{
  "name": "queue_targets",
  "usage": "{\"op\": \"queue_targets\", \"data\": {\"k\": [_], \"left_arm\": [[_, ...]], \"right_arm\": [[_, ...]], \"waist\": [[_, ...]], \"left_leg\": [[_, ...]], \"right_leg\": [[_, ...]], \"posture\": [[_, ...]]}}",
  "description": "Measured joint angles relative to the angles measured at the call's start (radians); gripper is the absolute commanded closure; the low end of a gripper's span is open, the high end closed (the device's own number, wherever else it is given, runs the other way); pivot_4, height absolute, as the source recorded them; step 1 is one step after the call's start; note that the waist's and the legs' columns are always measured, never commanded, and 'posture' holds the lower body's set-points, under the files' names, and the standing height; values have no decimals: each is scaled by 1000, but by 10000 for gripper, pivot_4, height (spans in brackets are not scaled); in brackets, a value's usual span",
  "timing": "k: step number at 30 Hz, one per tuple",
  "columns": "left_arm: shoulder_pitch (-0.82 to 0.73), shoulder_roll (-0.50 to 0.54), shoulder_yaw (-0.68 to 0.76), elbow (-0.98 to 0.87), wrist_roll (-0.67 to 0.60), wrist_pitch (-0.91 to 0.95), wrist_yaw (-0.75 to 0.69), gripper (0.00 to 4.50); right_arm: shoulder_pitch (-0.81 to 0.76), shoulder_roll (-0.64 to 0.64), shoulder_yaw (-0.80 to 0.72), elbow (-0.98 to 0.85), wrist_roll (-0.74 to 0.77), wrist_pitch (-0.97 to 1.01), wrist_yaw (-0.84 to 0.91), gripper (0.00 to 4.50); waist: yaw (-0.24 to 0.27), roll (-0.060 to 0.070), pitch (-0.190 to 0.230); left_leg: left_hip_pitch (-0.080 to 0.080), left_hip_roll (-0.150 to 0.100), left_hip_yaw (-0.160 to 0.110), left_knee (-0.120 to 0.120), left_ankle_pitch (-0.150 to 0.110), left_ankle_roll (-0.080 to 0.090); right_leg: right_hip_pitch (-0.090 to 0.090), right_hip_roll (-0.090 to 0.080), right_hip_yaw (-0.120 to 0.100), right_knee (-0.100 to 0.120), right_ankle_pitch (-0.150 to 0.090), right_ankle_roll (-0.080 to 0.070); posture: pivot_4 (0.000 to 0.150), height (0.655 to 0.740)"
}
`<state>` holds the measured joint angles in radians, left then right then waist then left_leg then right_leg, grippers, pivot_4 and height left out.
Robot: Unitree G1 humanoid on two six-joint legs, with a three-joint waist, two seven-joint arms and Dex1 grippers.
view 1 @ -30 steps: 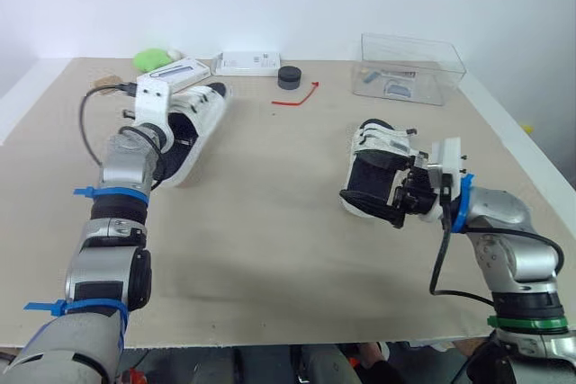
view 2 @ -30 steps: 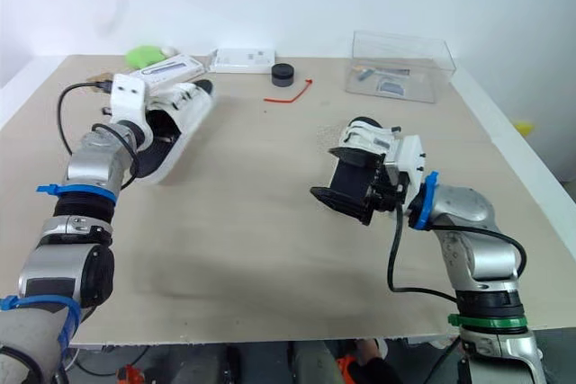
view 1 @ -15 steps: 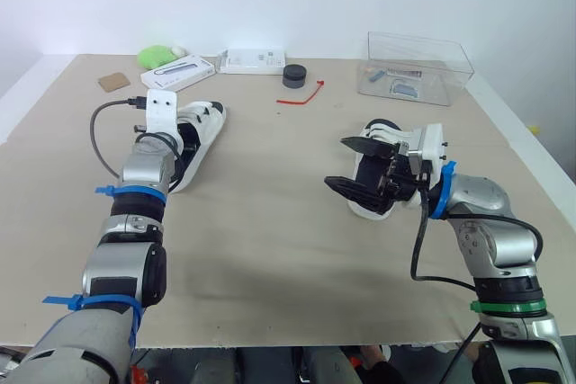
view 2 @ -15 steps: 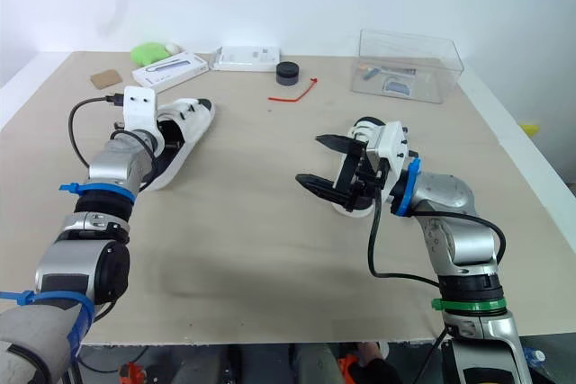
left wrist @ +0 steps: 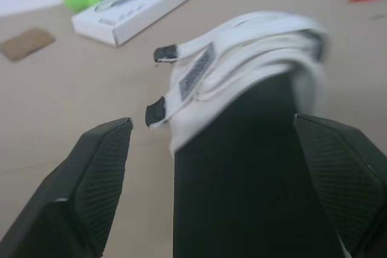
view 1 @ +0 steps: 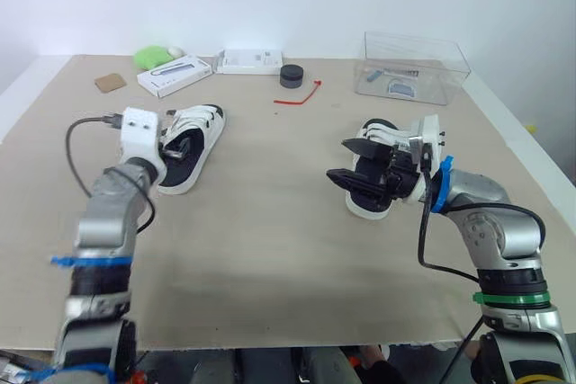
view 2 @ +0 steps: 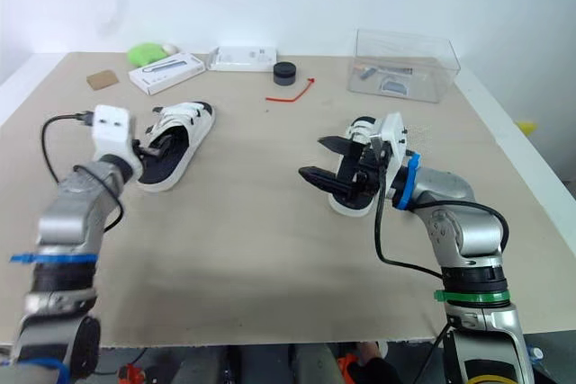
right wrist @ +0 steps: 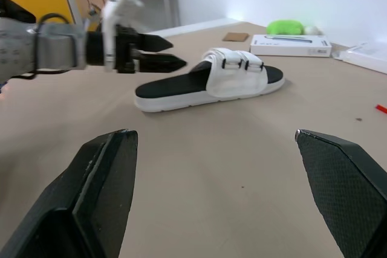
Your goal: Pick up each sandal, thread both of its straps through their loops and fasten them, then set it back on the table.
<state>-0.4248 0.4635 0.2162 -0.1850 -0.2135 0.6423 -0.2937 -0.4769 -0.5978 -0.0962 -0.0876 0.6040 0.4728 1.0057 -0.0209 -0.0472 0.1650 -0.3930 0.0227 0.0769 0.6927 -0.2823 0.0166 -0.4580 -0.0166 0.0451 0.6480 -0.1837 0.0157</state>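
**Left sandal** [view 1: 187, 146]: lies sole down on the left half of the table [view 1: 270, 249], toe toward the far edge. Black footbed, white sole. Two white straps [right wrist: 234, 69] lie side by side across the forefoot, and each ends in a short black tip. One strap carries a small grey label [left wrist: 198, 72]; its print cannot be read.

**Left hand** [right wrist: 174, 53]: positioned at the heel end of the left sandal. Its fingers [left wrist: 103, 167] are spread wide and grasp nothing. Whether either finger touches the sole cannot be told.

**Right sandal** [view 1: 370, 208]: lies sole down on the right half of the table, well apart from the left sandal. It is largely covered by the right hand, so the state of its straps cannot be told.

**Right hand** [view 1: 339, 159]: over the right sandal, fingers released and wide apart, pointing toward the left edge. It holds nothing.

**Along the far edge, from the left corner:**
- a brown card [view 1: 110, 82]
- a green object [view 1: 153, 57]
- a long white box [view 1: 175, 75] with a dark printed strip, wording not legible
- a flat white carton [view 1: 249, 61], print too small to read
- a black round piece [view 1: 291, 75]
- a red tie [view 1: 301, 95] just beside the black round piece

A clear plastic case [view 1: 414, 65] sits near the far right corner, with small items inside that cannot be made out
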Motion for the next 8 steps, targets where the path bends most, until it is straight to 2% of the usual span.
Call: {"op": "queue_targets", "data": {"k": [4, 8], "left_arm": [[193, 76, 51, -169, -142, -54, -222, 1153], [346, 230, 2, -189, -147, -182, -461, 1153]], "right_arm": [[165, -68, 33, -68, -73, -172, 141, 0], [259, -78, 47, -86, -83, -232, 197, 0]], "waist": [[3, 0, 0], [-3, 0, 0]], "left_leg": [[3, -1, 0, 0, 0, 1], [9, -1, 4, 0, 2, 3]], "right_leg": [[4, 2, -2, -1, -2, 2], [7, 4, 0, -1, -4, 4]], "posture": [[1500, 7400], [1500, 7400]]}}
